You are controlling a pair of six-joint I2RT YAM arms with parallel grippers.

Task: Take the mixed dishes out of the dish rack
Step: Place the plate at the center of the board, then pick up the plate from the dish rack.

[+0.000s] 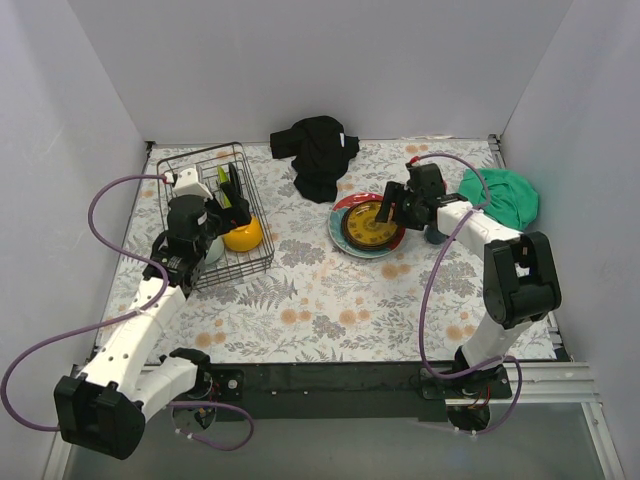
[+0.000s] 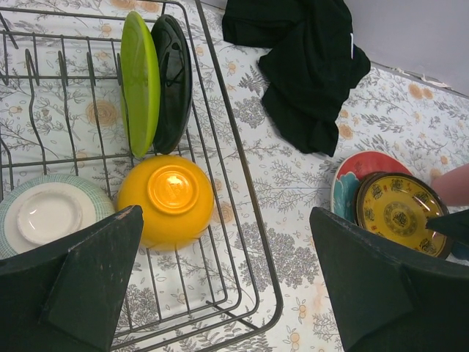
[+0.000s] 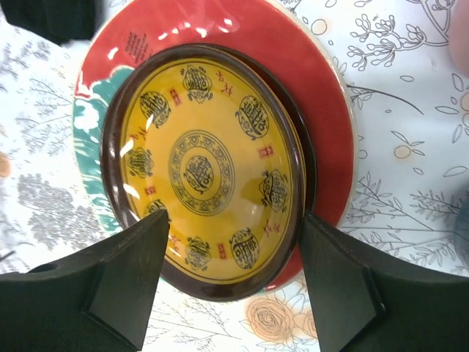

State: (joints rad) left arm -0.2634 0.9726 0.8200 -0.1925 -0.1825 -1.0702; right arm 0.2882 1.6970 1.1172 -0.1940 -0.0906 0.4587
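Four dishes sit in the dish rack (image 2: 246,187) under the left tool (image 2: 226,242), jaws wide and empty: an upturned orange bowl (image 2: 167,199) directly below, a white bowl (image 2: 50,213) beside it, a green plate (image 2: 139,81) and a black plate (image 2: 172,81) on edge beyond. Farther right on the surface (image 1: 330,300), the right tool (image 3: 233,227) straddles the flat yellow plate (image 3: 201,172) atop the red-rimmed plate (image 3: 322,95), parted, gripping nothing.

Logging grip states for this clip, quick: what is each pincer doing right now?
Left pincer: open, holding nothing, above the orange bowl.
Right pincer: open, over the yellow plate, which lies on the red-rimmed plate.
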